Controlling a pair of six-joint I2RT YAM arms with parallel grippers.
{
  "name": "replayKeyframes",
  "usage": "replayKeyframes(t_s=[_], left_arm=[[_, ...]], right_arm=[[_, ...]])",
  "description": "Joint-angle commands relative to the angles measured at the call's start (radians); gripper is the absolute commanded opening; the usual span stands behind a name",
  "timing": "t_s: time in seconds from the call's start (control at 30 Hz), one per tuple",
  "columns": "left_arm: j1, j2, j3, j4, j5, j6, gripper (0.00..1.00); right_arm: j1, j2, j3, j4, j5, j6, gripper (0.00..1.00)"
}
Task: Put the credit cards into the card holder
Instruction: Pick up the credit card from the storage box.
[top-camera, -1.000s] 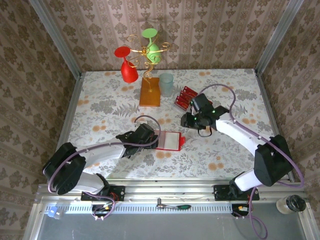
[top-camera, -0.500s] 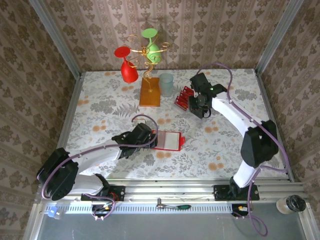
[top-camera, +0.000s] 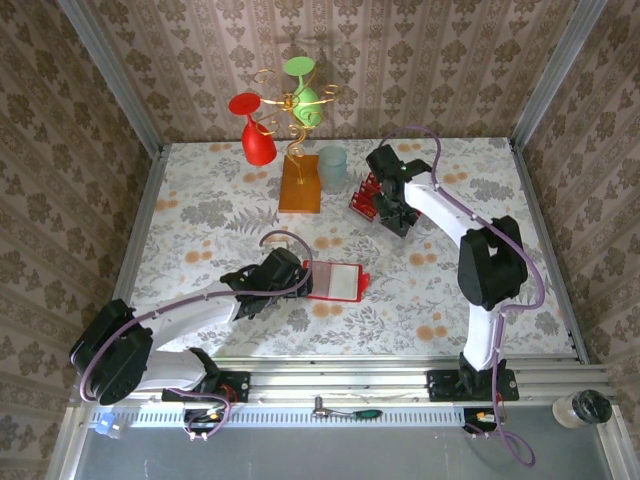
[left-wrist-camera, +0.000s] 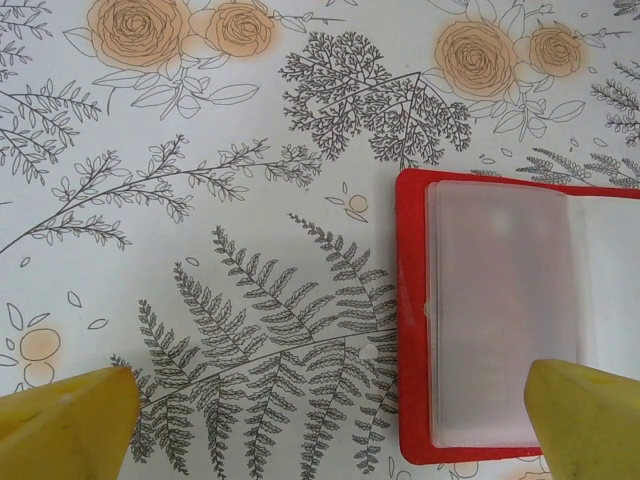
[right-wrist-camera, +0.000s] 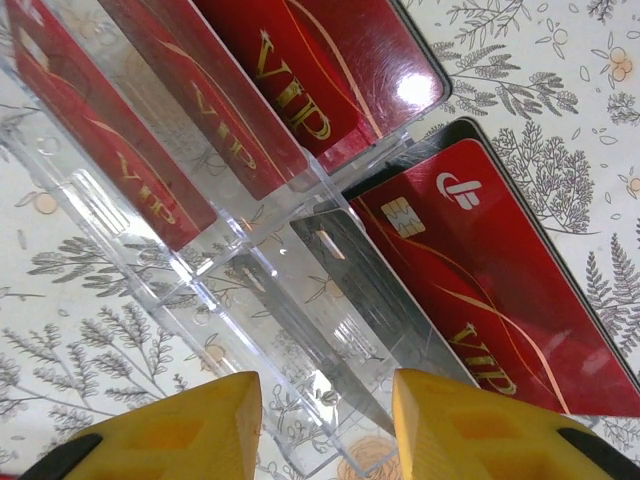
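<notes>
Card holder (top-camera: 338, 282) lies opened flat, middle of the surface toward the near edge. Long axis runs left-right. Red cover rim; frosted pale pockets inside, seen close in the left wrist view (left-wrist-camera: 500, 310).

Left claw (top-camera: 303, 279) sits at the holder's left end, released. Its yellow fingertips (left-wrist-camera: 70, 425) are spread wide, grasping nothing.

Credit cards (top-camera: 366, 194) are toward the far edge, right of centre, leaning in the slots of a clear tray (right-wrist-camera: 250, 290) just beside a pale cup (top-camera: 332, 168). Glossy red cards (right-wrist-camera: 490, 260), gold "VIP" script, gold chip, dark rims; long axes run diagonally in the right wrist view.

Right claw (right-wrist-camera: 325, 430) hovers at the tray's edge, partly closed, grasping nothing.
</notes>
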Motion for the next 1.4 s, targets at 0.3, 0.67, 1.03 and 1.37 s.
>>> replayKeyframes(t_s=[0.3,0.67,1.03,1.37], left_arm=[[0.011,-0.021,-0.018,-0.026,-0.008,-0.024,1.0],[0.012,-0.017,-0.018,-0.022,-0.007,-0.027,1.0],[0.012,-0.022,-0.009,-0.036,-0.004,-0.021,1.0],[0.012,-0.028,0.006,-0.053,-0.005,-0.012,1.0]], right_arm=[[0.004,0.084,0.018,-0.043,0.066,-0.051,0.38],[0.007,0.064,-0.003,-0.041,0.0,-0.056,0.22],[0.01,0.009,-0.052,-0.005,-0.102,-0.154,0.05],[0.029,-0.123,-0.036,-0.01,-0.123,-0.171,0.0]])
